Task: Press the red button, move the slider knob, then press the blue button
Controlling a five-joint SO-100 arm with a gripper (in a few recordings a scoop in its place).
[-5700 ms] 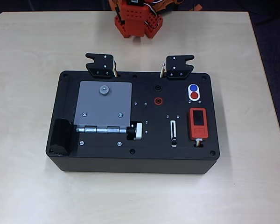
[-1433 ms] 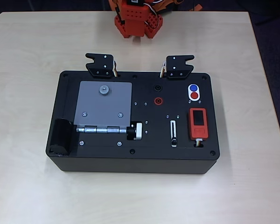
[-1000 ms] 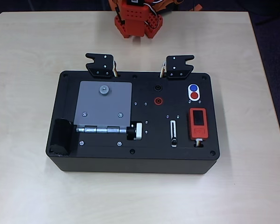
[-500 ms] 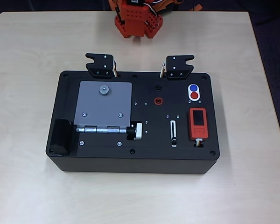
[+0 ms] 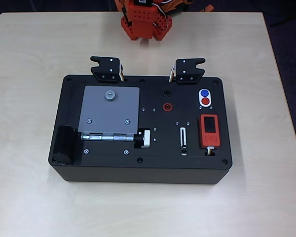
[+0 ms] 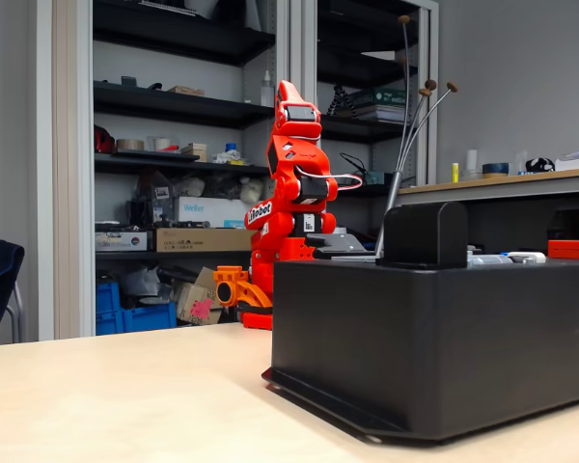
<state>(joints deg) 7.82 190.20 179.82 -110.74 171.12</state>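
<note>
Gripper (image 6: 230,287) on folded red arm (image 6: 291,183), jaw state unclear; red button (image 5: 205,101) well apart, untouched.

A pale wood-grain worktop (image 5: 29,44) carries a long black box (image 5: 138,170) sitting squarely near its middle. At the far edge stands the red base of the arm (image 5: 144,24), well apart from the box. The rest of the surface lies bare.
</note>
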